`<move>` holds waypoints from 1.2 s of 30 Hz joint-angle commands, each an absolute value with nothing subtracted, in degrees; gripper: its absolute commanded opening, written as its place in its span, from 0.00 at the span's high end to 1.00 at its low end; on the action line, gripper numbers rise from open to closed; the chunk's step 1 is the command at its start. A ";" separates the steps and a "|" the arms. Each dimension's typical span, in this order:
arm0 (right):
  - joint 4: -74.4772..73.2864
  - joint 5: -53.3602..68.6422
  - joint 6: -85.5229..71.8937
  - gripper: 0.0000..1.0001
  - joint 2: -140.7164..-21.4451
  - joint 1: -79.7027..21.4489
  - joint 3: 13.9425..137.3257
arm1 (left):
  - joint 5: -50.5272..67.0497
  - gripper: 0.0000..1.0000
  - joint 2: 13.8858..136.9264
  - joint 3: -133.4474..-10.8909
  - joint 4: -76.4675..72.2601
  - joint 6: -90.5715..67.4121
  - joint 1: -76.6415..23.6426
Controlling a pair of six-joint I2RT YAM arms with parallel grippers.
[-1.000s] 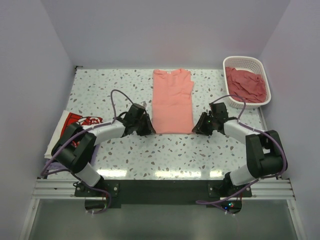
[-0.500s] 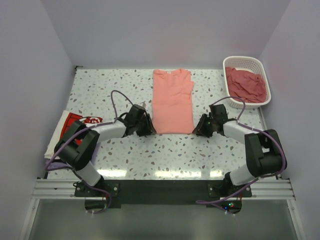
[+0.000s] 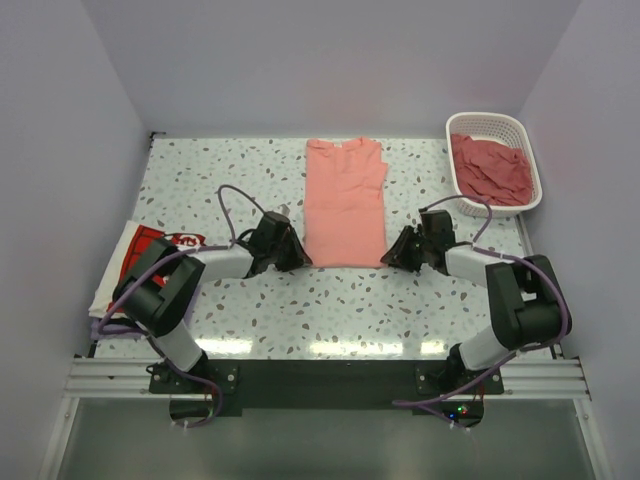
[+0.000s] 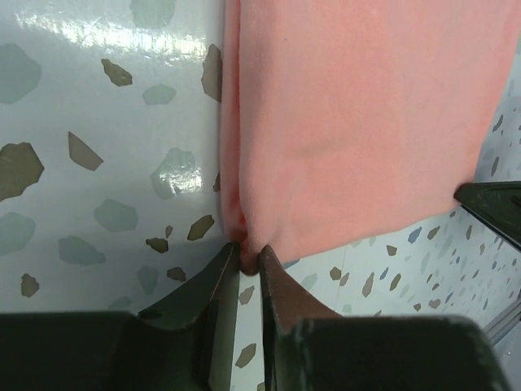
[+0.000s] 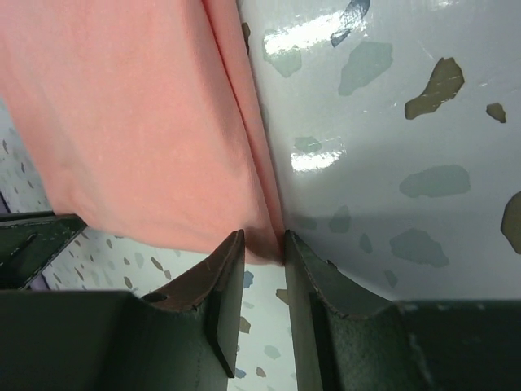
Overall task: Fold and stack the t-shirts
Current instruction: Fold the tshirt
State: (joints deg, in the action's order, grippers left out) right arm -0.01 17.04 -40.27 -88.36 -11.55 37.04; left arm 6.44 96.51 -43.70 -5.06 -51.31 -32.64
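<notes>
A salmon-pink t-shirt (image 3: 344, 200) lies folded into a long strip in the middle of the table, collar at the far end. My left gripper (image 3: 300, 258) sits low at its near left corner. In the left wrist view that gripper (image 4: 250, 252) is shut on the t-shirt (image 4: 358, 122), with the hem corner pinched between its tips. My right gripper (image 3: 391, 258) is at the near right corner. In the right wrist view it (image 5: 264, 243) is closing on a fold of the same t-shirt (image 5: 122, 114).
A white slatted basket (image 3: 487, 122) at the back right holds several darker pink t-shirts (image 3: 492, 168). A white t-shirt with red-and-black print (image 3: 150, 248) lies at the table's left edge, beside the left arm. Purple walls stand on three sides.
Both grippers have crept a little inward onto the shirt's near corners. The shirt itself lies as before.
</notes>
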 commanded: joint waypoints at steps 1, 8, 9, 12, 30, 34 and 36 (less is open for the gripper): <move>1.13 15.99 -40.87 0.72 -90.97 -11.43 34.63 | 5.18 0.80 99.40 -41.22 -3.87 -52.12 -32.61; 0.97 16.96 -40.69 0.95 -90.62 -11.42 33.23 | 6.42 1.00 98.36 -40.17 -3.78 -52.64 -32.69; 0.79 17.14 -40.61 0.97 -90.18 -11.43 32.96 | 6.42 1.00 97.83 -39.64 -3.78 -52.73 -32.78; 0.18 17.49 -40.17 1.00 -87.28 -11.43 31.56 | 6.68 1.00 94.67 -36.40 -4.22 -53.52 -33.05; -19.93 24.07 -40.25 1.00 -44.08 -11.51 13.71 | 0.27 1.00 60.57 -14.59 -0.89 -66.35 -49.64; -28.98 25.75 -40.60 1.00 -32.65 -11.60 13.01 | -5.18 1.00 54.24 -14.15 3.86 -71.53 -56.59; -33.82 26.28 -40.78 1.00 -29.02 -11.51 13.36 | -7.73 1.00 52.13 -14.24 6.23 -74.00 -60.02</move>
